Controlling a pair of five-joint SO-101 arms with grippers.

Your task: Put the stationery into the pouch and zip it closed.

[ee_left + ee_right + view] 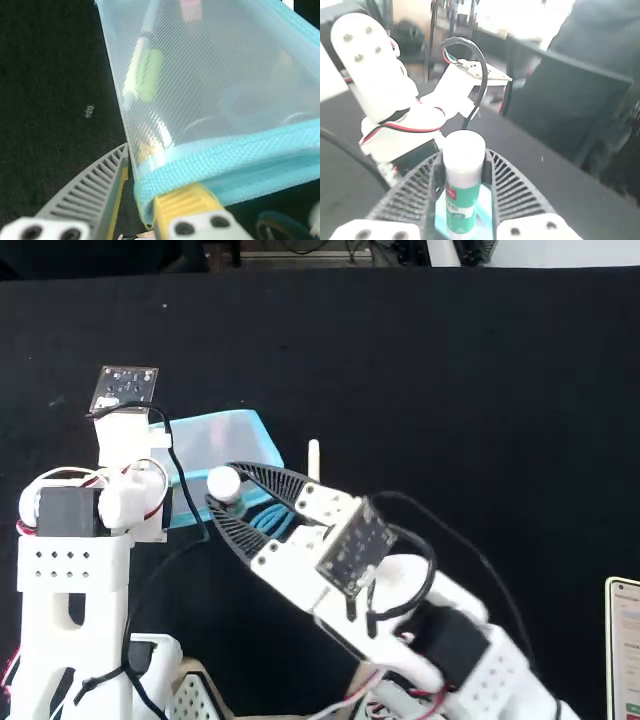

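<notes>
Clamping glue stick (463, 200) upright in right gripper (463, 154), cap up, left gripper (148, 175) pinching pouch (225, 440) zip edge just below.

The pouch (225, 440), translucent pale blue with a turquoise zip band, lies left of the tabletop's middle, its near edge pinched by the left gripper (132, 172). Inside it are a yellow-green highlighter (145, 75) and something pink (190, 10). The glue stick (462, 190), white with a green label, stands upright in the right gripper (464, 157) over the pouch's near edge. A slim white stick (313, 460) lies just beside the pouch, on its right-edge side.
</notes>
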